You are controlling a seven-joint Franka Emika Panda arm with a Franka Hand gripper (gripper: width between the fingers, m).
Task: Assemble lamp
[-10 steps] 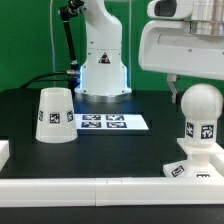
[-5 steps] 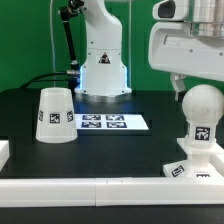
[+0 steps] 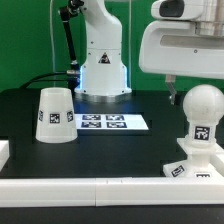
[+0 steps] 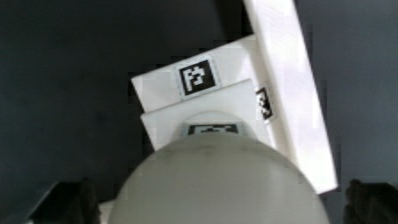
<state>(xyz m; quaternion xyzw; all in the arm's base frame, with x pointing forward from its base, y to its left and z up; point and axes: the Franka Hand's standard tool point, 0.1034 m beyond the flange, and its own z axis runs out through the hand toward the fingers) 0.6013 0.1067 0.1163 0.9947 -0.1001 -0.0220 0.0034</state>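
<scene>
light: bright, even | shadows: soft | wrist view: bulb blurred, dull grey | exterior: sharp

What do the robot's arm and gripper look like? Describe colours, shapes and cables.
The arm is glossy white and rounded, with black cables at its upper joint and a bluish glow at its foot. The gripper has a boxy white housing and dark grey fingers.

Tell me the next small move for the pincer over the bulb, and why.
Probably close the pincer on the bulb. In the wrist view its open fingers flank the round head with gaps on both sides. The bulb stands upright on the base, and the shade sits apart, so seating the bulb likely comes first.
</scene>
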